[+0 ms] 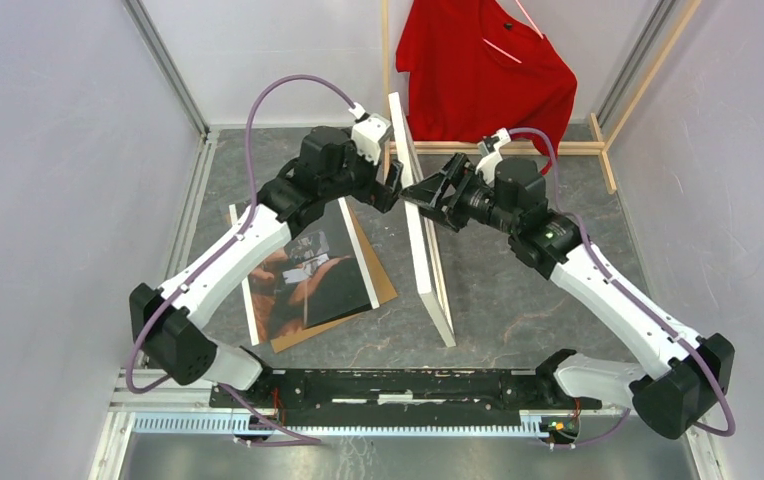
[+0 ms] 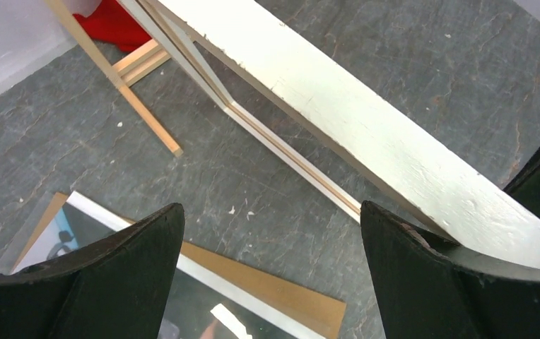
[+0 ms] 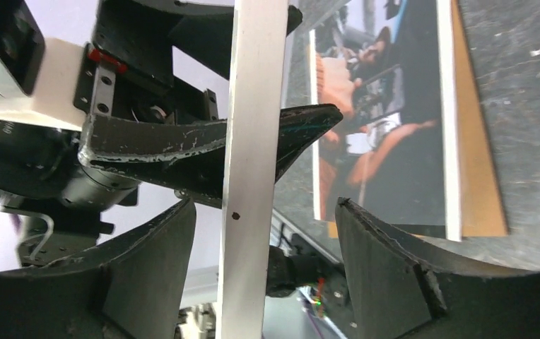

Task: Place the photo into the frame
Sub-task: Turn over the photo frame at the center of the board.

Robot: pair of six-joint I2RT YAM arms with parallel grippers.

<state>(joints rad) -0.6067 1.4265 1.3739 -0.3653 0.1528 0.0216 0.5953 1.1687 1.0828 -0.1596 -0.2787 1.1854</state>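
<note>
The frame stands upright on its edge on the table. Its top edge sits between the spread fingers of the right gripper, with a gap on each side. The left gripper, spread wide and holding nothing, hangs just beside the frame's other face. Below the left gripper, the photo lies flat, picture up, on a brown board.

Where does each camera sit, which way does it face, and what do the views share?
Top external: above and behind the robot, looking down on the table; both arms show, left gripper and right gripper flanking the upright frame.
Left wrist: looks down past its own fingers at the frame's edge and the flat-lying photo.
Right wrist: looks past its own fingers, which straddle the frame's edge, toward the left gripper.
Shared: frame and photo appear in all three.
</note>
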